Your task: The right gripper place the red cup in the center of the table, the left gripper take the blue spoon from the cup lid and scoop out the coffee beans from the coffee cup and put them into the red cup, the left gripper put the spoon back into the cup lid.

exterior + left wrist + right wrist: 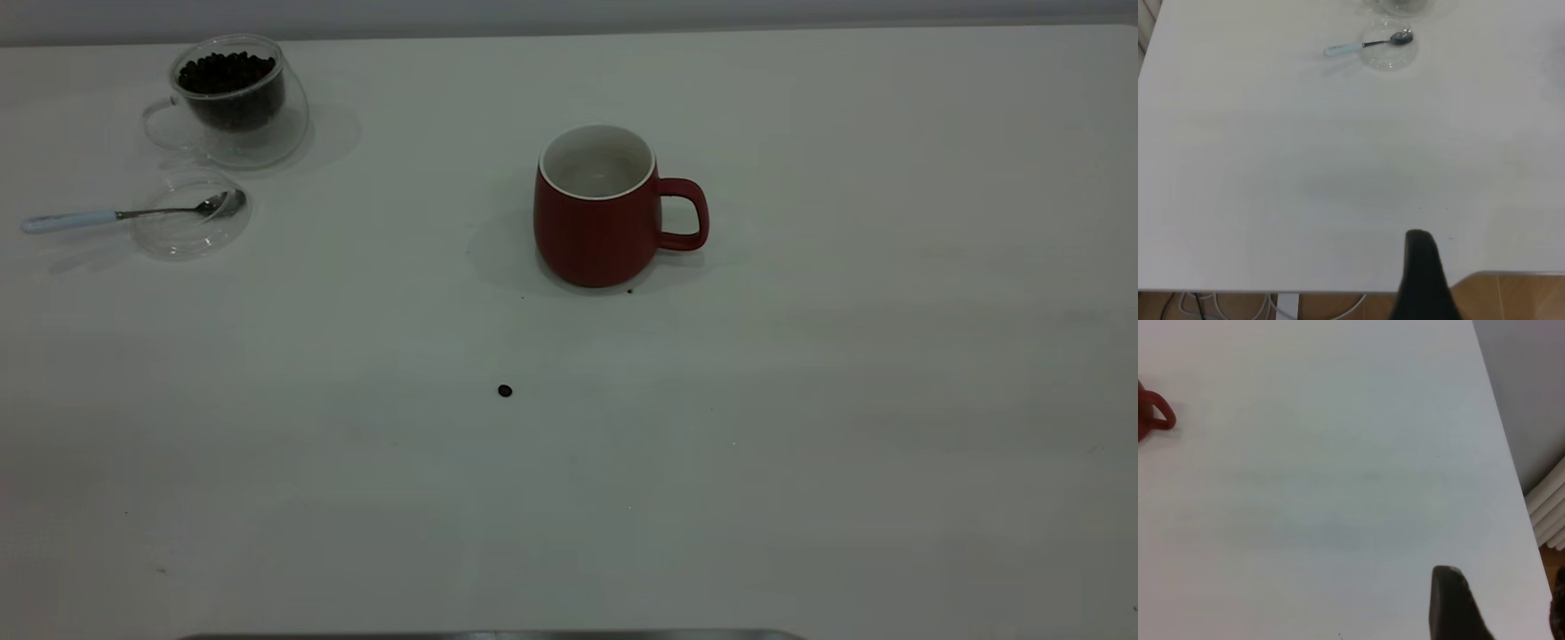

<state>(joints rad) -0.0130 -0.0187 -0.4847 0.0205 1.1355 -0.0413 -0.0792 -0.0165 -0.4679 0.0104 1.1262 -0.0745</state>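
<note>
The red cup stands upright near the middle of the table, handle to the right; its white inside shows no beans. Its handle shows in the right wrist view. The coffee cup, with a heap of coffee beans, stands at the far left. The cup lid lies in front of it. The blue spoon rests with its bowl in the lid; it also shows in the left wrist view. The left gripper shows only a black tip over the near table edge. The right gripper is open and empty.
One loose bean lies on the table in front of the red cup, and a dark speck lies at the cup's base. Neither arm shows in the exterior view. The table's edge and floor show in both wrist views.
</note>
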